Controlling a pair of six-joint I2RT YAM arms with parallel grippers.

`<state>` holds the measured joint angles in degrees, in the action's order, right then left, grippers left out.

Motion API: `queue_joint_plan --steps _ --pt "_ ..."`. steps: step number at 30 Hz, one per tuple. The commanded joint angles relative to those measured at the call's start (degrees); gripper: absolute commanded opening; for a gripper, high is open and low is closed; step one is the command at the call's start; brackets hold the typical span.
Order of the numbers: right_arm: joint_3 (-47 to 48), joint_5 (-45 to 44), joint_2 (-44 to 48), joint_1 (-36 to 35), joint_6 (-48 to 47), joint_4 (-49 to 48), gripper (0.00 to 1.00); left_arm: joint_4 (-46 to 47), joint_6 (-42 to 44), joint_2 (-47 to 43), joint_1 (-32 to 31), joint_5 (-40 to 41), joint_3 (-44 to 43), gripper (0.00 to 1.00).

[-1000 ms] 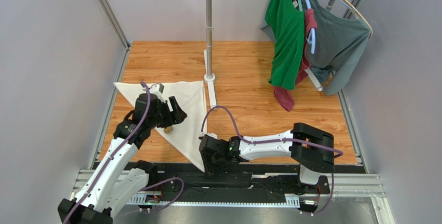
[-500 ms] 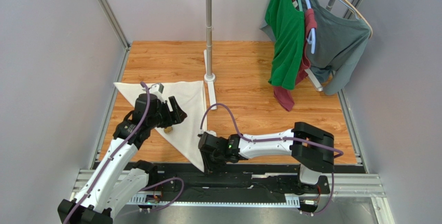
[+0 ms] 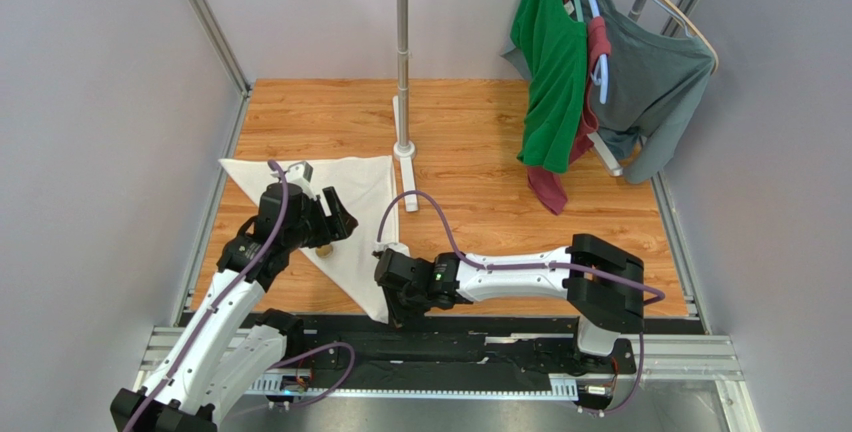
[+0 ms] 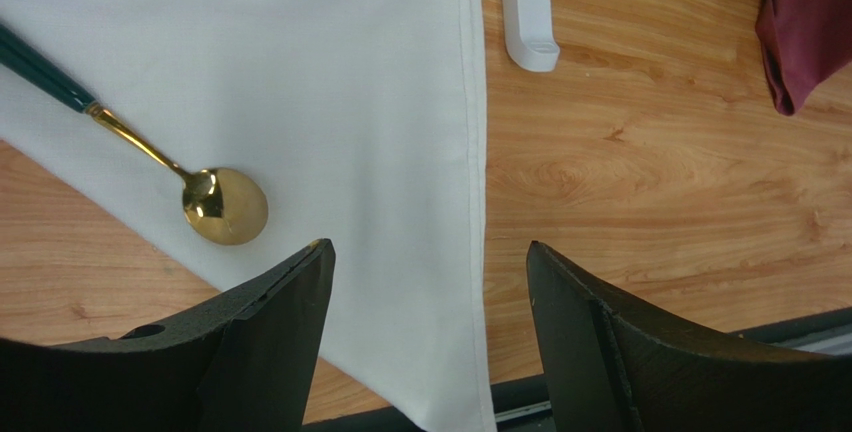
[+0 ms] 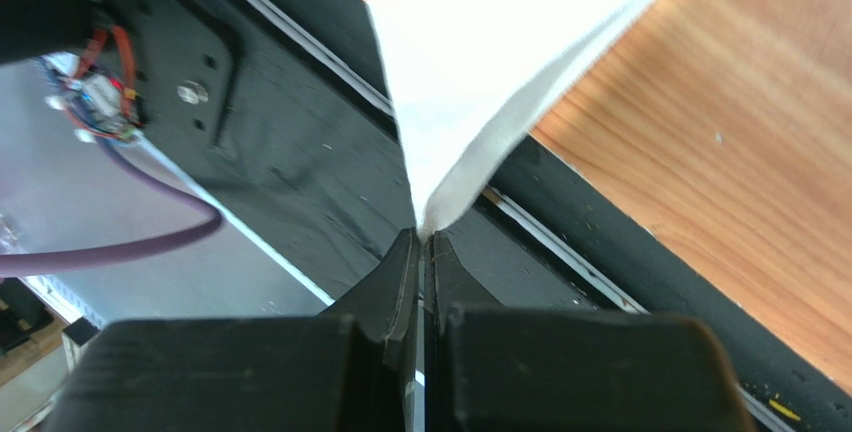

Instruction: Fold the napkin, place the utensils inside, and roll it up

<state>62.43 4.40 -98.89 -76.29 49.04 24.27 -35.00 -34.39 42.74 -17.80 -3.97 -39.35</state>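
Observation:
The white napkin [image 3: 355,197] lies folded into a triangle on the wooden table, its point toward the near edge. The spoon [image 4: 225,206], with a dark handle and a brassy bowl, rests on the napkin's left part, the bowl near the fold edge [image 3: 323,249]. My left gripper [image 4: 428,247] hovers open over the napkin [image 4: 330,82], just right of the spoon bowl, with nothing between its fingers. My right gripper [image 5: 425,237] is shut on the napkin's near corner [image 5: 480,62], over the black rail at the table's front [image 3: 395,304].
A white pole stand [image 3: 403,62] rises behind the napkin, and its base foot [image 4: 527,12] lies beside the napkin's right edge. Green [image 3: 552,62], grey [image 3: 655,72] and maroon [image 3: 548,190] garments hang at the back right. A black rail [image 3: 500,337] runs along the near edge.
My right gripper has closed on the napkin's near corner and shifted a little to the left. The left arm has hardly moved.

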Motion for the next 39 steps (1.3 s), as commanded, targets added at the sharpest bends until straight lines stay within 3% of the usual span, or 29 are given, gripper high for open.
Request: queue_joint_plan --steps 1,7,15,22,39 --pt "5.5 -4.3 1.9 0.3 -4.6 -0.1 0.00 -0.1 -1.6 -2.9 0.0 7.0 -0.3 0.81" --pt "13.3 -9.8 -1.7 1.1 -9.3 0.2 0.00 -0.2 -4.1 -4.9 0.0 11.6 -1.3 0.82" --pt "24.3 -10.3 -11.1 3.7 -17.6 -1.7 0.00 -1.2 -6.0 -7.9 0.7 20.0 -0.8 0.85" --pt "25.1 -8.6 -14.4 5.5 -22.0 -8.9 0.00 -1.9 -6.1 -9.4 1.9 24.4 -1.8 0.87" --pt "33.4 14.6 -24.6 12.0 -30.0 -19.3 0.00 -6.9 -4.3 -10.3 2.4 24.9 -6.5 0.88"
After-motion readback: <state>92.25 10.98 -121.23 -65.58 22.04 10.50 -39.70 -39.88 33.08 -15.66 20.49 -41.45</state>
